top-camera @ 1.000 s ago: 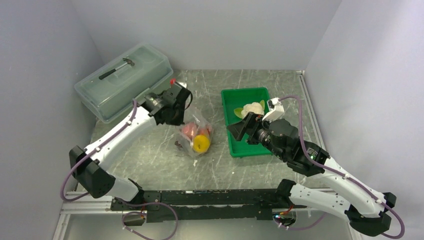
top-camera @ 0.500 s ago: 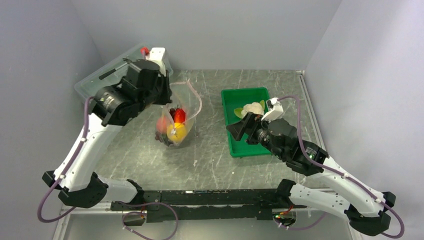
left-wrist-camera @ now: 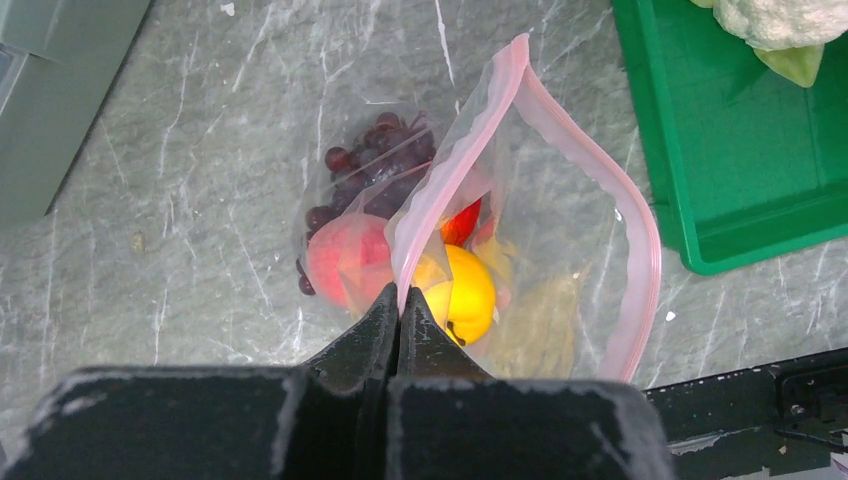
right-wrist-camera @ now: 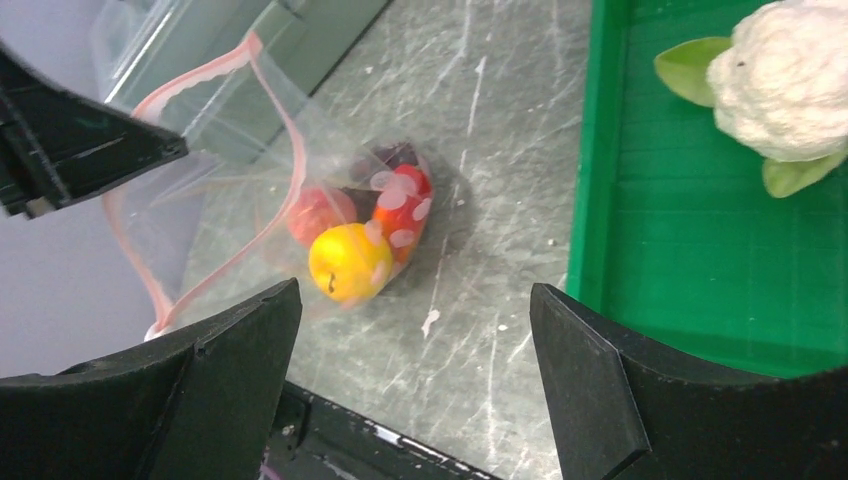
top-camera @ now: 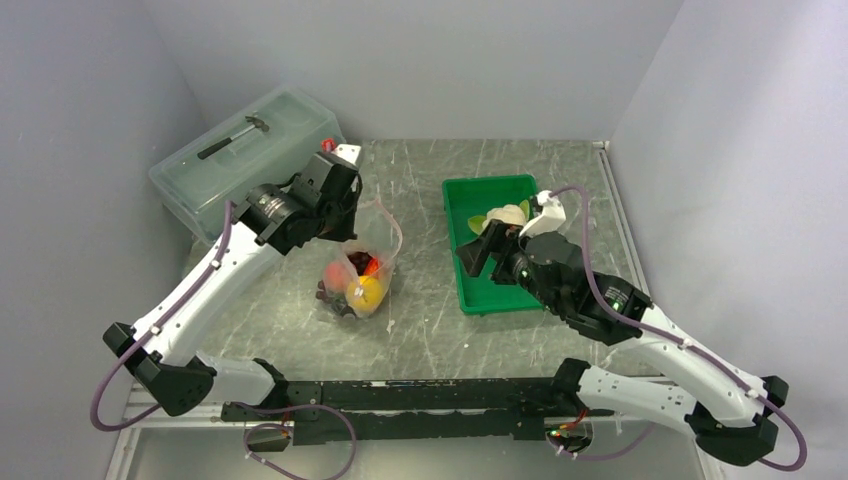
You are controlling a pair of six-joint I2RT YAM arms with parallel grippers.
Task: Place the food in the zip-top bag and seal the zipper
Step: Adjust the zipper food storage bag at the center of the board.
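Fruit sits bunched in the bottom of the zip-top bag (left-wrist-camera: pixel 560 250), straight beyond the tips of the left gripper (left-wrist-camera: pixel 398 300). That gripper's jaws are pressed together with the zipper (left-wrist-camera: pixel 448 178) pinched between them. From the pinch the pink strip runs away from the fingertips, curves to the right and loops back, so the mouth gapes wide and unsealed.

Just past the left fingertips lies the orange (left-wrist-camera: pixel 465 295), with the peach (left-wrist-camera: pixel 340 262) to its left. The pepper (left-wrist-camera: pixel 460 222) shows red a little farther out, and the dark grape bunch (left-wrist-camera: pixel 375 165) is farthest from the tips. All four are inside the clear plastic. Whether the loaded bottom rests on the table (top-camera: pixel 450 320) or hangs just above it cannot be told.

The right gripper (right-wrist-camera: pixel 415 400) is spread wide and holds nothing. Ahead of it, nearer its left finger, is the bag with the fruit. Ahead and off to its right is the cauliflower (right-wrist-camera: pixel 790 80), alone in the green tray (right-wrist-camera: pixel 700 250), well apart from both fingers and outside the bag.

In the top view the lidded box (top-camera: pixel 240 165) stands behind the left gripper.
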